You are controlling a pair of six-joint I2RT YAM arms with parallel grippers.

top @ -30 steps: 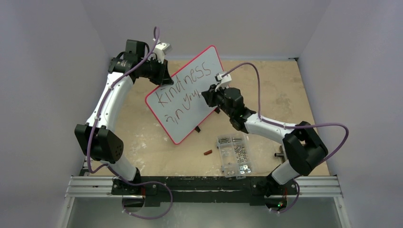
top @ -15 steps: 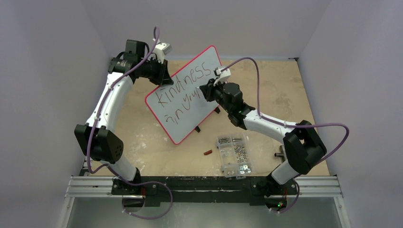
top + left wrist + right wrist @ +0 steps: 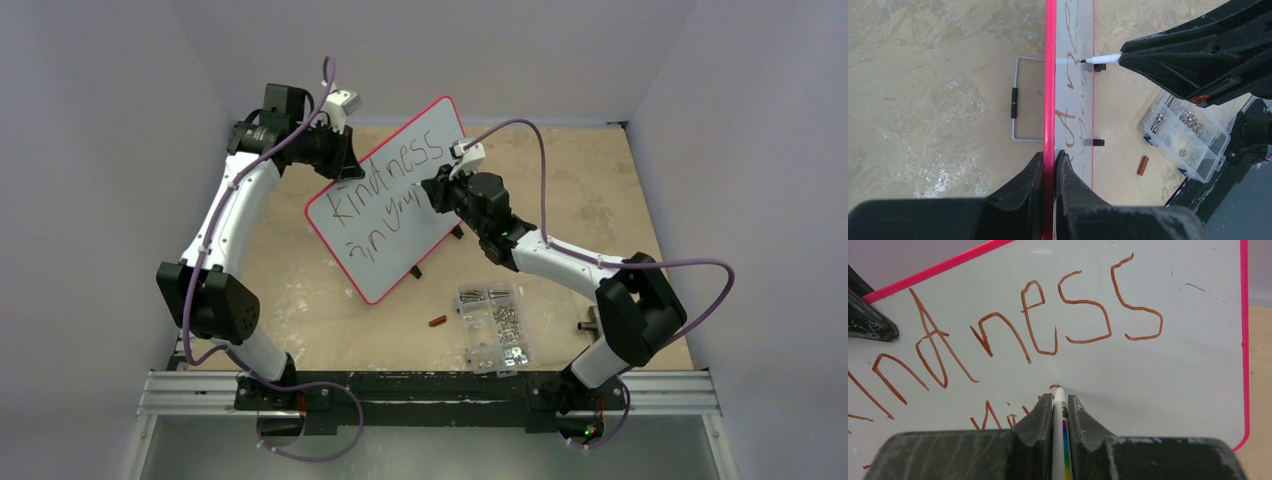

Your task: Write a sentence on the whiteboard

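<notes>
Here we pinch the pink rim of the whiteboard (image 3: 395,235) between the clenched jaws of our left gripper (image 3: 1049,157); the board stands tilted at the middle of the table (image 3: 300,300). Our right gripper (image 3: 1059,400) clamps a marker (image 3: 1058,412), its tip touching the board just under "ness". The sentence (image 3: 1083,302) shows 2 reddish-brown lines, "kindness" on top. A clear screw box (image 3: 495,325) lies nearer our bases.

Diffuse, even light from above; all views bright. Top view: sharp throughout, with faint soft shadows on the table (image 3: 300,290). Left wrist view: left tool (image 3: 1050,156) dark and out of focus at the bottom edge; whiteboard (image 3: 1073,100) face greyish. Right wrist view: right tool (image 3: 1059,398) and marker (image 3: 1059,412) blurred near the lens; the sentence (image 3: 1083,302) crisp.
</notes>
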